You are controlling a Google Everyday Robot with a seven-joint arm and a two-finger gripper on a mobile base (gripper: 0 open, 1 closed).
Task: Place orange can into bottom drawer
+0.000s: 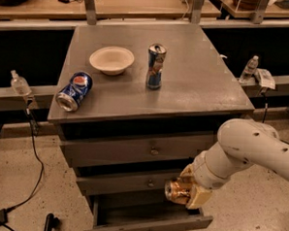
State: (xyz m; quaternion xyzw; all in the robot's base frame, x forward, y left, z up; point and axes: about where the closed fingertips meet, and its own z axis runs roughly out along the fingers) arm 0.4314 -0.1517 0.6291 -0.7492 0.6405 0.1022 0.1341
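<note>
The orange can point(175, 191) is a shiny copper can held sideways, silver top facing left, in my gripper point(188, 191). The gripper is shut on it, low on the right side of the grey cabinet. The can hangs just above the bottom drawer point(148, 226), which is pulled out and open, its dark inside showing under the can. My white arm point(244, 149) reaches in from the right.
On the cabinet top point(194, 86) a blue Pepsi can point(74, 91) lies on its side at the left, a white bowl point(111, 60) sits behind it, and a tall slim blue can point(156, 66) stands mid-top. Two upper drawers point(142, 154) are closed. Bottles point(20, 84) stand on side rails.
</note>
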